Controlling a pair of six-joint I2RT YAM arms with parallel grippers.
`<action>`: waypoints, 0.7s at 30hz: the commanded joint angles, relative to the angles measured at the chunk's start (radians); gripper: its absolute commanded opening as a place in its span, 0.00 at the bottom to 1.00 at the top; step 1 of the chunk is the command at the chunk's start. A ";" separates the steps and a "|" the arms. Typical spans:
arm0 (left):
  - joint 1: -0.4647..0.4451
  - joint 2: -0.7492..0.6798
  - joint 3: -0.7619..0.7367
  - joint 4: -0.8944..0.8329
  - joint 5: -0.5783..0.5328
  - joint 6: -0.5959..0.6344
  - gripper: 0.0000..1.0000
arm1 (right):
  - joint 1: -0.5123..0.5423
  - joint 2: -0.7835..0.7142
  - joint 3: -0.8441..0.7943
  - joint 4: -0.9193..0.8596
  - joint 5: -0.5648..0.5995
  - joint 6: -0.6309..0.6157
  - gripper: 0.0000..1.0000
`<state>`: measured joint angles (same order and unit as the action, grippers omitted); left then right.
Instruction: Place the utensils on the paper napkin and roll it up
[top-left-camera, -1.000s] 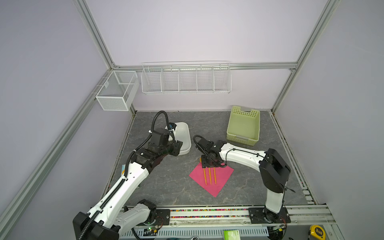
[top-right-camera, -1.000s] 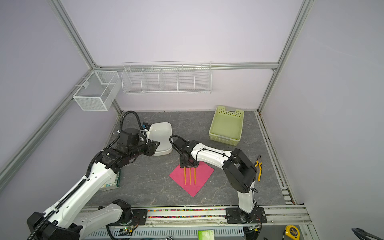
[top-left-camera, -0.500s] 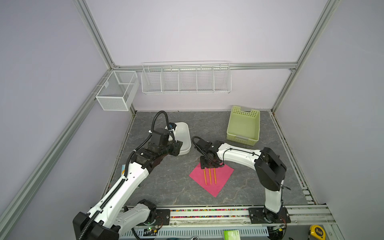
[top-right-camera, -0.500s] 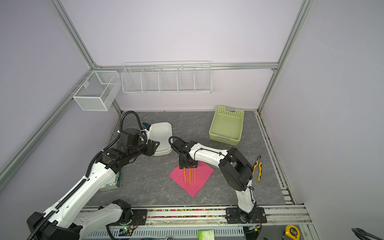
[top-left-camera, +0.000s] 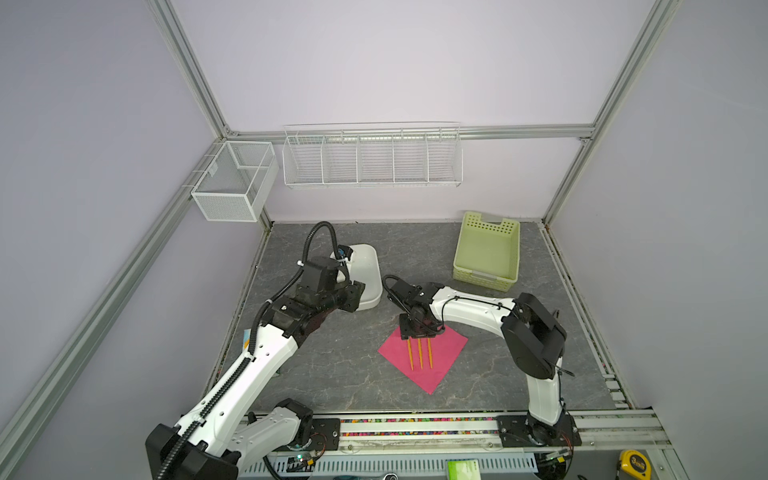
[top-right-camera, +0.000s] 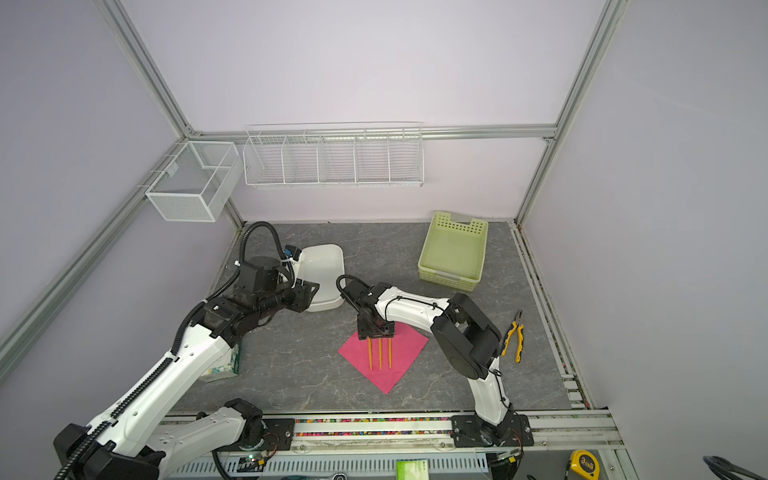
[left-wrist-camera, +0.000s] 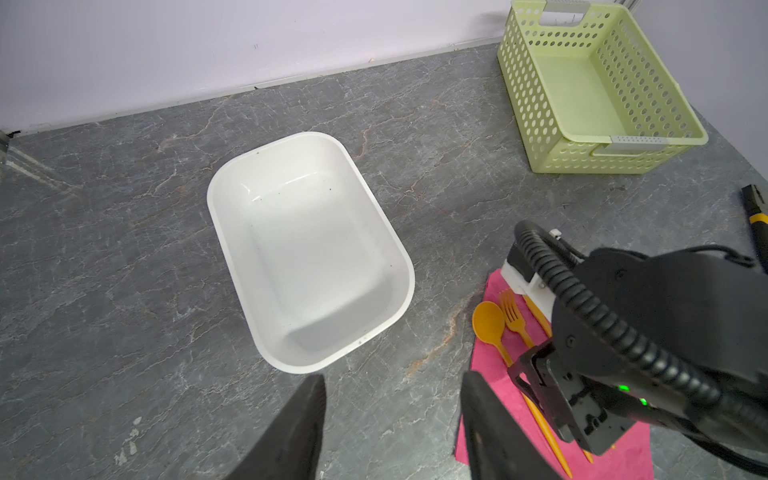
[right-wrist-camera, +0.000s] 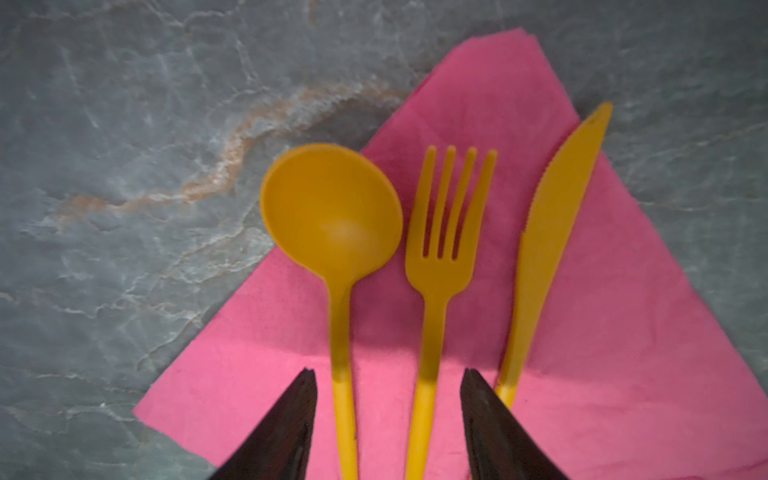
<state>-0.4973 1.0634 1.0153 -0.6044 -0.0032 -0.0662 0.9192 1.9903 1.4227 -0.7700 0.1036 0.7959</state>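
The pink paper napkin (top-left-camera: 440, 365) (top-right-camera: 401, 365) (right-wrist-camera: 623, 353) lies flat as a diamond on the grey table. All three orange utensils lie side by side on it: spoon (right-wrist-camera: 332, 216), fork (right-wrist-camera: 440, 257) and knife (right-wrist-camera: 548, 232). The spoon's bowl and the knife's tip reach past the napkin's edges. My right gripper (top-left-camera: 417, 332) (right-wrist-camera: 388, 374) hangs open over the napkin's far corner, its fingers astride the spoon and fork handles and gripping nothing. My left gripper (top-left-camera: 357, 295) (left-wrist-camera: 395, 378) is open and empty, in the air next to the white tub.
A white tub (top-left-camera: 374, 266) (left-wrist-camera: 216, 199) stands left of the napkin. A green basket (top-left-camera: 486, 249) sits at the back right. Yellow-handled pliers (top-right-camera: 515, 336) lie right of the right arm. A tissue box (top-right-camera: 224, 365) sits under the left arm.
The right arm's elbow has swung a little to the left while its gripper stays over the napkin's far corner. The left arm, the napkin and the utensils have not moved.
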 joint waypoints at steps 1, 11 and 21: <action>0.006 -0.008 -0.007 -0.009 -0.009 0.022 0.53 | 0.005 0.022 0.018 -0.012 -0.006 0.004 0.58; 0.006 -0.007 -0.007 -0.009 -0.009 0.022 0.53 | 0.005 0.035 0.013 -0.009 -0.008 0.008 0.55; 0.006 -0.005 -0.007 -0.009 -0.010 0.023 0.53 | 0.004 0.032 0.009 -0.013 -0.004 0.010 0.52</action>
<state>-0.4973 1.0634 1.0153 -0.6044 -0.0032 -0.0662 0.9192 1.9999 1.4235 -0.7696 0.1036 0.7959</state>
